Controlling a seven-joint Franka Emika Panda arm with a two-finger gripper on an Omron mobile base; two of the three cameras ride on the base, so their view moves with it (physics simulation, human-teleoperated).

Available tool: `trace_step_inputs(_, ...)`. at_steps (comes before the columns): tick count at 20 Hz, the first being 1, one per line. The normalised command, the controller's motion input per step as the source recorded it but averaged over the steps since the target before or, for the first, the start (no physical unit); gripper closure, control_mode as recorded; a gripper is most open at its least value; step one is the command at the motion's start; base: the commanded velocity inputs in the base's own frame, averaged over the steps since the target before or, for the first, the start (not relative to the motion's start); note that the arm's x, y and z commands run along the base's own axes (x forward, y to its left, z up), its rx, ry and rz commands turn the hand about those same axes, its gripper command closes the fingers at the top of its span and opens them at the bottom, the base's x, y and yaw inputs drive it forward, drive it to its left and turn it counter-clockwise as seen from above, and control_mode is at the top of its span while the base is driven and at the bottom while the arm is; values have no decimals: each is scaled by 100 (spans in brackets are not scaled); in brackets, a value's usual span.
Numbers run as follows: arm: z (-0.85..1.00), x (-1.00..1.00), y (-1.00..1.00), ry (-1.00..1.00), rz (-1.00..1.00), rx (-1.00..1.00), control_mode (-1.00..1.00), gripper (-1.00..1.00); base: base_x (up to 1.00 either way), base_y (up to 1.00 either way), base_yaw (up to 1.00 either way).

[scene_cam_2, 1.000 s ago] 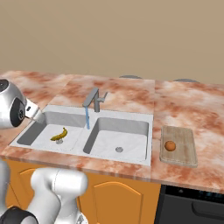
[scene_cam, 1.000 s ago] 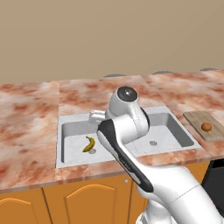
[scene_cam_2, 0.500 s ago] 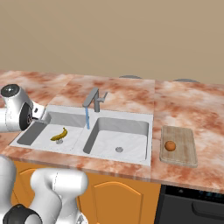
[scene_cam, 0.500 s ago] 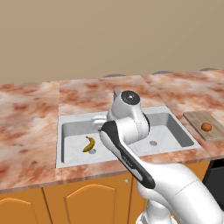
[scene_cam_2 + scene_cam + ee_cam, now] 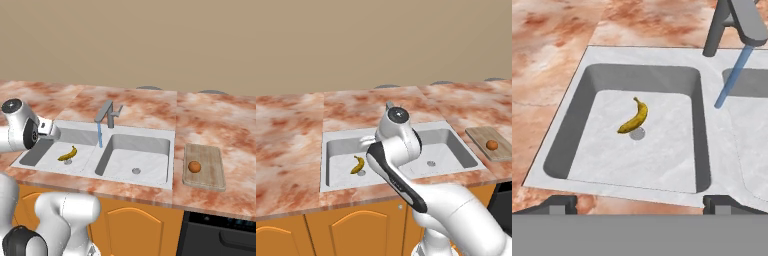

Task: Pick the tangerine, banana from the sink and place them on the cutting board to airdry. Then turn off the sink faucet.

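The banana [image 5: 635, 118] lies in the left basin of the sink [image 5: 712, 131], partly over the drain; it is also seen from the sides as banana [image 5: 358, 165] and banana [image 5: 67, 154]. My gripper [image 5: 640, 204] hovers above the basin's near rim, open and empty, its fingertips [image 5: 559, 204] far apart. The hand [image 5: 49, 130] hangs over the left basin's near rim. The tangerine [image 5: 194, 166] sits on the cutting board [image 5: 209, 170] to the right of the sink. Water [image 5: 99, 135] runs from the sink faucet [image 5: 107, 112] onto the divider.
Marble counter [image 5: 130, 107] surrounds the sink, with a wall behind it. The faucet's spout [image 5: 747, 22] reaches out at the hand view's upper right. My own arm [image 5: 398, 135] hides the faucet in the left base view. A dark appliance [image 5: 220, 235] is below the counter's right end.
The arm has shifted slightly, bringing the hand a little further over the left basin. Banana and tangerine lie where they were; the water keeps running.
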Motion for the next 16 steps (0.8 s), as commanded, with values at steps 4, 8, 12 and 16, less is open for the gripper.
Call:
trace_step_inputs(4,-28,27,1,0,7,-2,-100,-100,0,0,0)
trace_step_inputs(8,-26,25,2,0,4,-3,-100,-100,0,0,0)
trace_step_inputs(12,-21,21,8,0,0,-5,-100,-100,0,0,0)
trace_step_inputs(16,-13,19,14,0,0,-5,-100,-100,0,0,0)
